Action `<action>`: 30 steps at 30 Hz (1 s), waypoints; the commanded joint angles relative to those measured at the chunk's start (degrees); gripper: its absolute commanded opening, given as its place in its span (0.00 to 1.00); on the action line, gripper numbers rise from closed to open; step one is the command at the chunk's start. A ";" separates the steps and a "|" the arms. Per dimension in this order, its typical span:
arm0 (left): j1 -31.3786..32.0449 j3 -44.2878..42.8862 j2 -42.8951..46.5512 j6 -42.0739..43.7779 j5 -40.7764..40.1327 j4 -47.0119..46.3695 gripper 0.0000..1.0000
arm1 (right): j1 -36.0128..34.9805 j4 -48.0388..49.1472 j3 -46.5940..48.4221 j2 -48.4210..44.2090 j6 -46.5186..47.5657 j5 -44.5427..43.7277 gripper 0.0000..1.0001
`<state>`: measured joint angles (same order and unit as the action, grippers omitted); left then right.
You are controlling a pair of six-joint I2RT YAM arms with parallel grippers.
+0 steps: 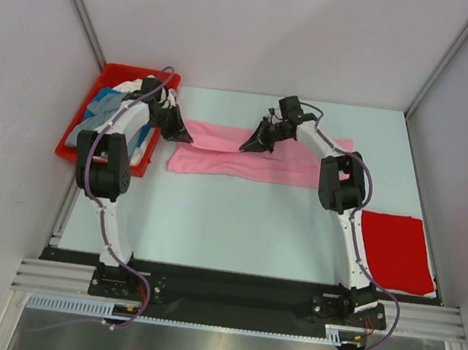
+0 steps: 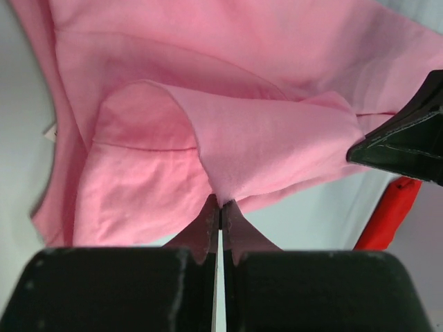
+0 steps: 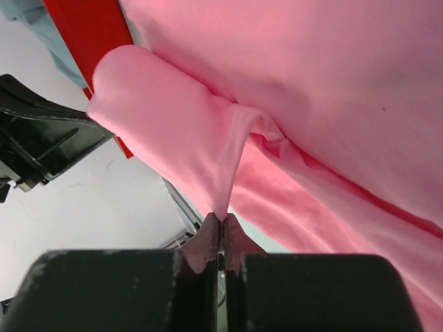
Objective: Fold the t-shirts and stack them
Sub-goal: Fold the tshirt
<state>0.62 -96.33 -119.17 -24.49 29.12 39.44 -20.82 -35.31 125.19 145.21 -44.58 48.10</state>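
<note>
Top external view: pink t-shirt lies lengthwise on tabletop, mid-field. Raised tucks of its cloth are pinched by left tool and right tool, likely to draw a fold across. Folded red t-shirt lies near right edge; other shirts sit in bin.

Red bin at the pale table's far-left corner; perhaps overhanging the left edge.

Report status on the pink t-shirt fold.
Left gripper shut on pink t-shirt, right gripper shut on it too. Shirt's edge pinched up, rest flat on table. Red bin at far left, not blocking.
</note>
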 commanded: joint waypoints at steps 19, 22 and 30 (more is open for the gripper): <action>-1.94 5.98 3.33 4.80 -0.47 6.79 0.00 | -1.77 -9.87 -0.64 -2.21 8.54 -3.36 0.00; -2.20 6.59 4.21 4.80 -0.91 7.05 0.00 | -1.86 -11.27 -0.82 -2.21 9.68 -4.06 0.01; -2.12 7.13 5.00 4.80 -2.84 5.56 0.50 | -0.46 -15.21 1.81 -2.21 14.07 -8.00 0.27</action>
<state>-0.86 -88.60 -117.95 -20.71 28.05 45.39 -22.57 -46.48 123.72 144.75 -34.52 43.11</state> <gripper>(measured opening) 0.482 0.217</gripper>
